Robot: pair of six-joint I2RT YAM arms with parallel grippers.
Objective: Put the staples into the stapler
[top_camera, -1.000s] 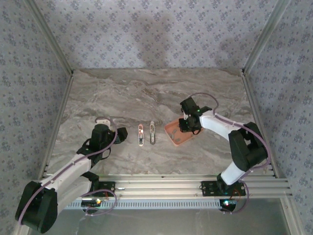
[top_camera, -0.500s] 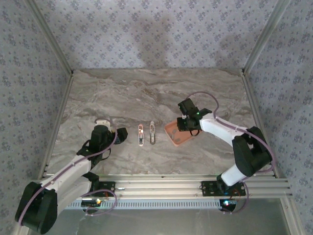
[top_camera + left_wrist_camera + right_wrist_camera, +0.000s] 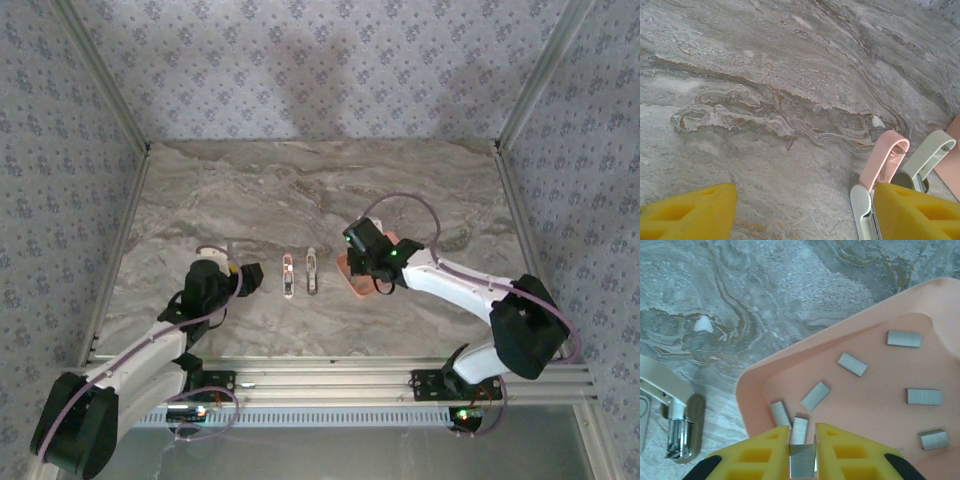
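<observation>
Noted in right gripper (image 3: 802, 442): jaws closed tight on one staple strip (image 3: 801, 466), over a corner of the pink tray (image 3: 755, 385); other staples (image 3: 815, 396) loose inside. Found left gripper (image 3: 805, 200) part open, empty, near the opened stapler (image 3: 670, 387). Risks judged: thin edge grip, hence possible twisting or dropping in transit; possible misalignment at the narrow channel, hence jamming or spilling.

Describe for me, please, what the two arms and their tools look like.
Both the left arm and the right arm have white links between bulky black joints, with a lilac cable looping along each. The left tool and the right tool carry bright yellow fingers with moulded hollow pockets, on black mounts.
</observation>
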